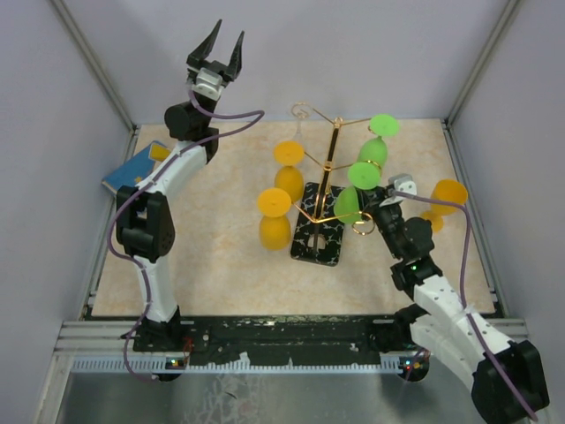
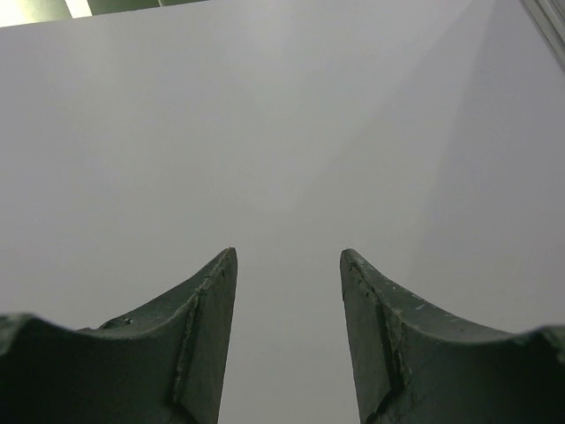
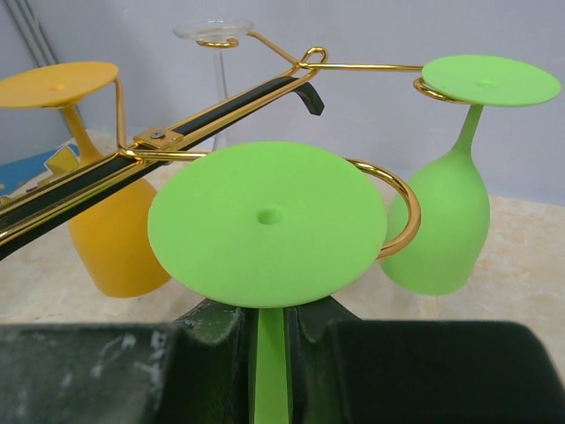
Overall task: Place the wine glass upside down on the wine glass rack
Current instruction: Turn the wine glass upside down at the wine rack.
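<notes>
So, biggest first: the beige worktop (image 1: 221,265) carries the wine glass rack (image 1: 318,237), gold wire on a black marbled base, standing roughly in the middle. The left arm (image 1: 150,230) is reared up toward the back wall. Its end effector (image 1: 222,46) has the fingers spread with nothing between them. The right arm (image 1: 433,291) reaches in at the rack's right side. Its end effector (image 3: 270,340) is clamped on the stem of a green wine glass (image 3: 267,223), held upside down with the foot on top. A curled rack arm hooks round the foot's right edge, but I can't tell if the foot rests on it. A second green wine glass (image 3: 441,221) hangs further back, two orange wine glasses (image 1: 274,231) hang on the left side, and a clear wine glass (image 3: 218,53) hangs at the far end. A third orange wine glass (image 1: 448,192) sits beside the right arm, and a blue box (image 1: 137,168) is at the left edge.
</notes>
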Controlling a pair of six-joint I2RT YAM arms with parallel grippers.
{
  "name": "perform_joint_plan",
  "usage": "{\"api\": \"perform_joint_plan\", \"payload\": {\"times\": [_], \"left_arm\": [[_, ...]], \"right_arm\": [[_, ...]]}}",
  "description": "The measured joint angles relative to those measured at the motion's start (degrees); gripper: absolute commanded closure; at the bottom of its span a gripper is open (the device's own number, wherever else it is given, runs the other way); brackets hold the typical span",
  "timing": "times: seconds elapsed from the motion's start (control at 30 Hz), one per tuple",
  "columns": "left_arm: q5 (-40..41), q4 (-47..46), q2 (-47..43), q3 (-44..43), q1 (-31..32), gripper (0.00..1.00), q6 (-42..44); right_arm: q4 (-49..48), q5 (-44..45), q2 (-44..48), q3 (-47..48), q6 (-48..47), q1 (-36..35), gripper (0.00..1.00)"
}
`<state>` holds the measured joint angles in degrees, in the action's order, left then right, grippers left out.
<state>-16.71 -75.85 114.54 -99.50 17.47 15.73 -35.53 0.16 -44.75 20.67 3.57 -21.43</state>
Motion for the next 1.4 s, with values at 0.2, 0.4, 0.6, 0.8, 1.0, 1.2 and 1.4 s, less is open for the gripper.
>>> {"api": "perform_joint_plan", "payload": {"times": [0.2,0.4,0.6,0.8,1.0,1.2,1.4], "left_arm": [[0.0,0.3,0.8,-1.1,0.0,0.44,0.0],[-0.2,0.8,1.0,-1.2,0.0,0.44,0.0],[-0.4,1.3,1.0,-1.6,0.0,0.44,0.0],[-0.5,1.4,1.2,-2.3,0.0,0.44,0.3],[-0.6,2.0,1.4,-2.8,0.0,0.44,0.7],[-0.7,2.2,1.4,-2.8,0.0,0.44,0.7],[-0.7,2.2,1.4,-2.8,0.0,0.44,0.8]], "right_arm": [[-3.6,-1.2,-0.8,-1.2,-0.9,0.4,1.0],[-9.9,-1.5,-4.7,-2.2,-1.0,0.5,1.0],[-17.0,-1.4,-9.2,-2.6,-0.8,0.5,1.0],[-21.3,-1.2,-11.2,-3.4,-0.5,0.5,1.0],[-22.6,1.7,-12.4,-3.4,-0.5,0.8,1.0],[-22.7,5.0,-13.1,-3.1,-0.5,1.0,1.0],[-21.6,7.8,-12.6,-2.9,-1.0,1.0,1.0]]}}
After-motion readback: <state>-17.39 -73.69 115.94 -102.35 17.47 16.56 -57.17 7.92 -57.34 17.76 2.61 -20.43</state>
